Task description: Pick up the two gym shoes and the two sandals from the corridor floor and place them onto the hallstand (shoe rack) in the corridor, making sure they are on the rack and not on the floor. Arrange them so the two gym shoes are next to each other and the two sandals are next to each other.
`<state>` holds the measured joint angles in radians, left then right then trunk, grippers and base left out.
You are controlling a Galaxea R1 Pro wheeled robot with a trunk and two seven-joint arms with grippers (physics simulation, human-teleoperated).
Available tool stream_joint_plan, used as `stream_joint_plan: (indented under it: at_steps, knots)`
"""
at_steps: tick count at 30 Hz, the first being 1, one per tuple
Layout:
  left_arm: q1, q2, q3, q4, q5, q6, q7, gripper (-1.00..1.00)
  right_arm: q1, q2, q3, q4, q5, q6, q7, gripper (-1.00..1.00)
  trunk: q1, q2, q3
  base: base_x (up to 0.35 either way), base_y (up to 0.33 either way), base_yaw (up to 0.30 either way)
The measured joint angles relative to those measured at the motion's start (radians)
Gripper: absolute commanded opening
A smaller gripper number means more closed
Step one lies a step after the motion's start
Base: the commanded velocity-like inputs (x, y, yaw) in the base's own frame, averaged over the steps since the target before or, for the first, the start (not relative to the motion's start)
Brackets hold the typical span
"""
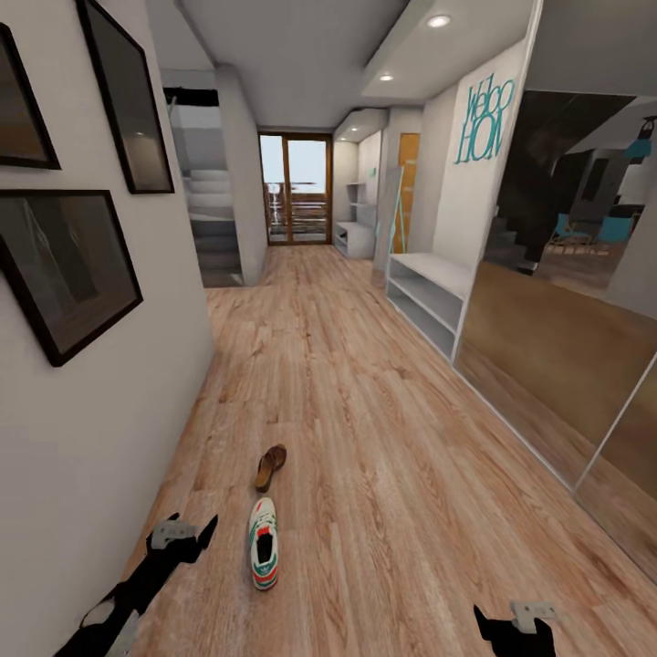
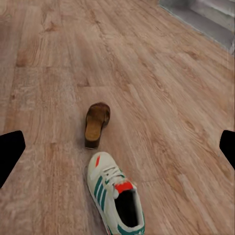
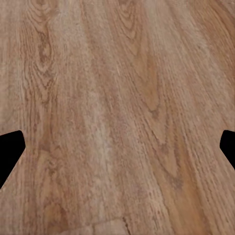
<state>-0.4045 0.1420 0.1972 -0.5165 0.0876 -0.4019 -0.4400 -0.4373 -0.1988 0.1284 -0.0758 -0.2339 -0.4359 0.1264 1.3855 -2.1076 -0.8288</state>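
Note:
One gym shoe (image 1: pixel 264 543), white with green stripes and a red tongue label, lies on the corridor floor (image 1: pixel 365 438) just ahead of me. A brown sandal (image 1: pixel 270 467) lies just past its toe. My left gripper (image 1: pixel 190 527) hovers open to the left of the shoe. Its wrist view shows the sandal (image 2: pixel 97 123) and the gym shoe (image 2: pixel 116 200) between and beyond its spread fingers (image 2: pixel 10 152). My right gripper (image 1: pixel 513 622) is open low at the right, over bare planks (image 3: pixel 117 98). The hallstand (image 1: pixel 354 239), pale grey with floating shelves, stands far down on the right.
A white low shelf unit (image 1: pixel 427 290) with two open levels stands against the right wall, next to mirrored sliding doors (image 1: pixel 566 301). The left wall with framed pictures (image 1: pixel 64 265) runs close to my left arm. Stairs (image 1: pixel 212 219) and a glass door (image 1: pixel 296 190) lie at the far end.

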Motion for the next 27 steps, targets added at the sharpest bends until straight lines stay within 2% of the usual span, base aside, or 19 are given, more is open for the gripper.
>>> stream_joint_plan:
  at_steps: [4,5,6,7,9,10,13,14,16,17,20,21,27]
  knots:
    - [-0.07,-0.028,-0.005,-0.046,-0.007,0.099,0.032,1.0,-0.001,0.006,0.0,-0.072,0.0,0.005,-0.002,1.0,0.0,0.0,0.0,0.0,0.0,0.008]
    - [-0.1,-0.036,-0.007,-0.055,-0.008,0.144,0.049,1.0,-0.001,0.007,0.0,-0.118,0.0,0.013,-0.009,1.0,0.0,0.0,0.0,0.0,0.0,0.002]
    - [-0.157,-0.046,-0.009,-0.064,-0.01,0.223,0.077,1.0,-0.002,0.018,0.003,-0.209,0.002,0.056,-0.063,1.0,0.0,0.0,0.0,0.0,0.0,0.001]
    - [-0.201,-0.05,-0.01,-0.067,-0.01,0.254,0.087,1.0,-0.002,0.029,0.0,-0.256,0.001,0.098,-0.111,1.0,0.0,0.0,0.0,0.0,0.0,0.0]
    - [-0.231,-0.053,-0.011,-0.068,-0.011,0.278,0.092,1.0,-0.006,0.046,-0.002,-0.293,-0.001,0.149,-0.167,1.0,0.0,0.0,0.0,0.0,0.0,0.0]
    - [-0.262,-0.056,-0.012,-0.069,-0.011,0.297,0.096,1.0,-0.014,0.067,-0.001,-0.327,0.0,0.205,-0.222,1.0,0.0,0.0,0.0,0.0,0.0,0.0]
    - [-0.307,-0.064,-0.018,-0.07,-0.013,0.322,0.1,1.0,-0.033,0.11,0.0,-0.383,0.001,0.287,-0.289,1.0,0.0,0.0,0.0,0.0,0.0,0.0]
    - [-0.331,-0.071,-0.028,-0.07,-0.013,0.339,0.101,1.0,-0.048,0.14,0.001,-0.417,0.003,0.331,-0.315,1.0,0.0,0.0,0.0,0.0,0.0,0.0]
    - [-0.352,-0.079,-0.043,-0.07,-0.014,0.358,0.103,1.0,-0.063,0.174,0.0,-0.448,0.003,0.369,-0.334,1.0,0.0,0.0,0.0,0.0,0.0,0.0]
    - [-0.369,-0.086,-0.062,-0.07,-0.015,0.377,0.104,1.0,-0.076,0.204,0.001,-0.47,0.004,0.394,-0.344,1.0,0.0,0.0,0.0,0.0,0.0,0.0]
    - [-0.391,-0.093,-0.095,-0.07,-0.015,0.404,0.105,1.0,-0.101,0.245,0.001,-0.486,0.005,0.416,-0.355,1.0,0.0,0.0,0.0,0.0,0.0,0.0]
    - [-0.404,-0.097,-0.119,-0.071,-0.015,0.418,0.106,1.0,-0.12,0.267,0.002,-0.49,0.005,0.424,-0.359,1.0,0.0,0.0,0.0,0.0,0.0,0.0]
    - [-0.452,-0.103,-0.182,-0.07,-0.016,0.451,0.107,1.0,-0.175,0.328,0.001,-0.48,0.004,0.435,-0.385,1.0,0.0,0.0,0.0,0.0,0.0,0.0]
